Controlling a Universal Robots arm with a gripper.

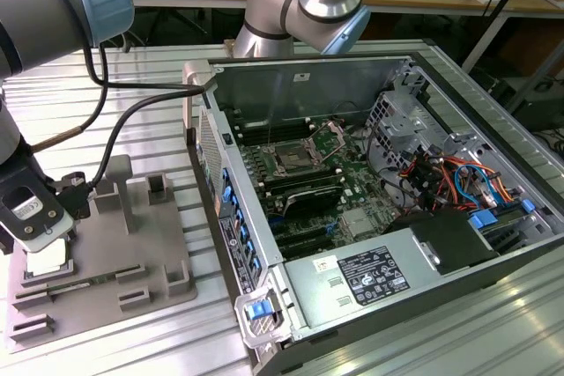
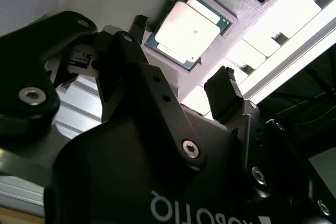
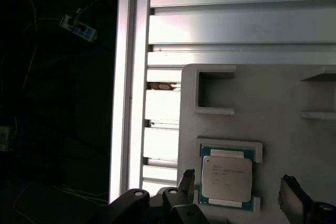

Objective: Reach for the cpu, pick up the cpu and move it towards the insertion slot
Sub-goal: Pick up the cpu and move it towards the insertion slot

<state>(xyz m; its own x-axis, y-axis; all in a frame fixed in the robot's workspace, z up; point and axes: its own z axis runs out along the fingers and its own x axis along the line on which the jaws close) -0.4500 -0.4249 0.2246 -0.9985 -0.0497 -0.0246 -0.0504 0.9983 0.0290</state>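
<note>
The cpu (image 2: 188,30) is seated flat in its grey tray frame (image 3: 231,142) at the exterior view's left, well apart from the insertion slot (image 1: 291,161) inside the open case (image 1: 300,77). The gripper (image 2: 179,51) is held just above it, fingers (image 2: 223,90) spread either side; a centred, square descent is judged necessary.

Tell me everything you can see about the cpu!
The cpu is a small flat square chip with a pale silvery metal top, faintly printed, and a thin dark-green edge. It lies flat in a shallow square pocket of the grey tray, which sits on the slatted metal table. The open gripper hangs above it with a finger on each side, and neither seems to touch it.
</note>
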